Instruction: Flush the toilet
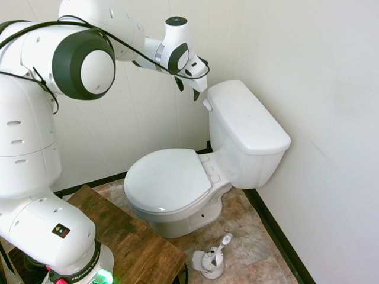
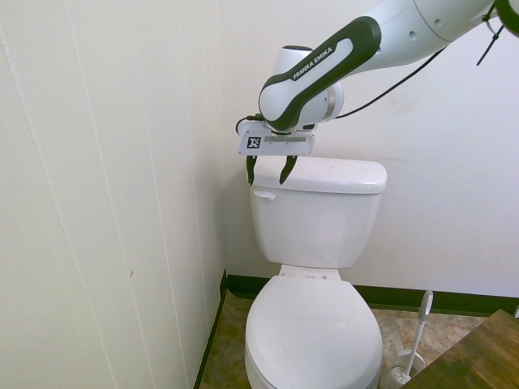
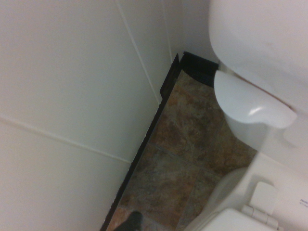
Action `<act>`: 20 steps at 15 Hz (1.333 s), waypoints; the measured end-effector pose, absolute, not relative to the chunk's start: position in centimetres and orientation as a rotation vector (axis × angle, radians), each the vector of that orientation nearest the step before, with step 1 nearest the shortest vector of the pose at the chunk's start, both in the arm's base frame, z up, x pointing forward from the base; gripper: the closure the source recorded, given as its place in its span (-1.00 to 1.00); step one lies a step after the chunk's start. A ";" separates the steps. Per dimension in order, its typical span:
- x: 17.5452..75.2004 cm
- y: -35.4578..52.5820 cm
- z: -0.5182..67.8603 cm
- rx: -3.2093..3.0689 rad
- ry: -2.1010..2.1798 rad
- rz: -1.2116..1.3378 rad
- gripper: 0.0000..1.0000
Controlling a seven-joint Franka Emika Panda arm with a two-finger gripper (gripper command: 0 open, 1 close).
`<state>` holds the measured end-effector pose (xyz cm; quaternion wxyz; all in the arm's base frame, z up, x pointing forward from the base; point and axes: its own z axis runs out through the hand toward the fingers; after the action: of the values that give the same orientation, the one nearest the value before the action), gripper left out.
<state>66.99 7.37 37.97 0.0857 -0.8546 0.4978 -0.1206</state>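
Dark two-finger gripper hovering, fingers spread, near the small white flush lever on the glossy white ceramic toilet standing beside the wall. Risk: descending misaligned, fingertips missing the lever or striking the tank.

- First exterior: high, arm's side, across toilet.
- Second exterior: faces tank front.
- Wrist: close, downward; all share flush lever.

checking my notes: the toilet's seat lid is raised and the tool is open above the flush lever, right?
Not quite: the seat lid is down, as the second exterior view shows. The tool is indeed open above the flush lever.
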 end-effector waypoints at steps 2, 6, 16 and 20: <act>68.1 7.3 37.5 -2.528 1.521 -0.369 1.00; 69.4 6.2 36.9 -2.496 1.577 -0.384 1.00; 71.2 4.4 33.8 -2.441 1.630 -0.386 1.00; 71.6 3.7 33.6 -2.390 1.643 -0.405 1.00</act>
<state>71.58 3.68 33.65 0.1064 -0.8115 0.5579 -0.1375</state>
